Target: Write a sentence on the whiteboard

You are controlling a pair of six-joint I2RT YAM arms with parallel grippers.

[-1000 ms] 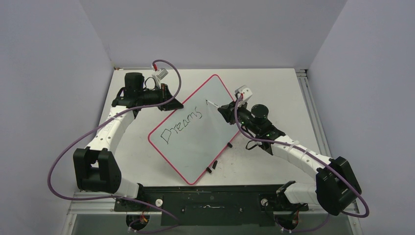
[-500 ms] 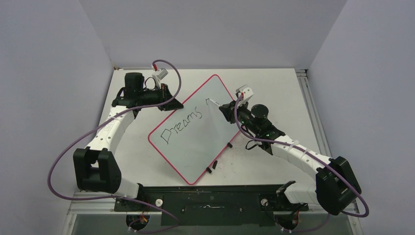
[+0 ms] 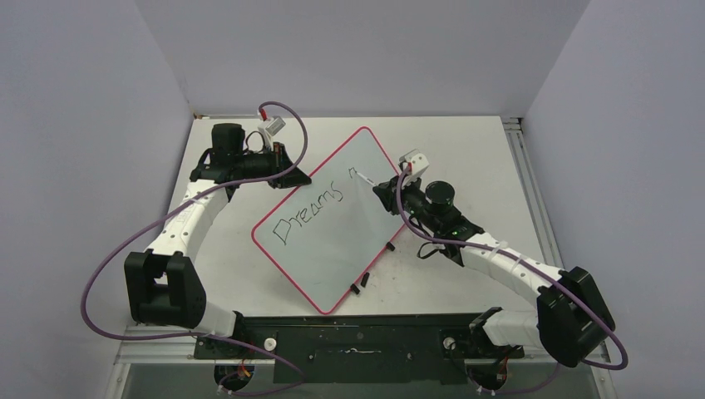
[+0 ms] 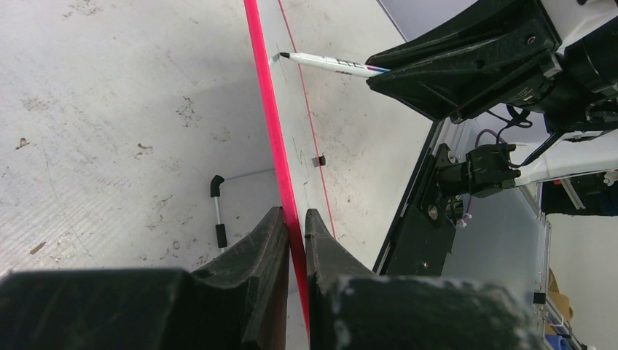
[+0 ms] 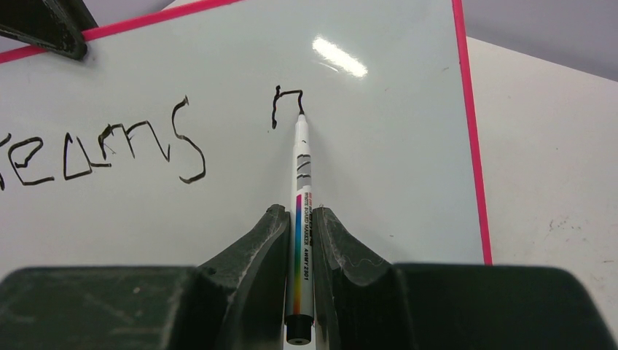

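Surface (image 3: 474, 150): scuffed white, grey walls around; whiteboard (image 3: 332, 241) sits slanted at its middle.
Left gripper (image 4: 292, 219): clamped on the board's pink rim.
Right gripper (image 5: 299, 219): clamped on a marker (image 5: 300, 168), tip touching the board.
Sentence (image 3: 309, 210): "Dreams" written; next letter (image 5: 286, 102) begun.
Advice: press lightly, follow the same slant, and watch the right rim.

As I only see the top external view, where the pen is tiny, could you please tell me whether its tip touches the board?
Observer: Yes; the slim white marker rests its black tip on the large white pink-rimmed whiteboard, at the end of a small arch-shaped black stroke.
Operator: Thanks. Is it held squarely?
Observer: The right gripper is shut on its rainbow-striped barrel, tip pointing straight ahead.
Operator: And the left gripper?
Observer: The left gripper is shut on the whiteboard's pink rim.
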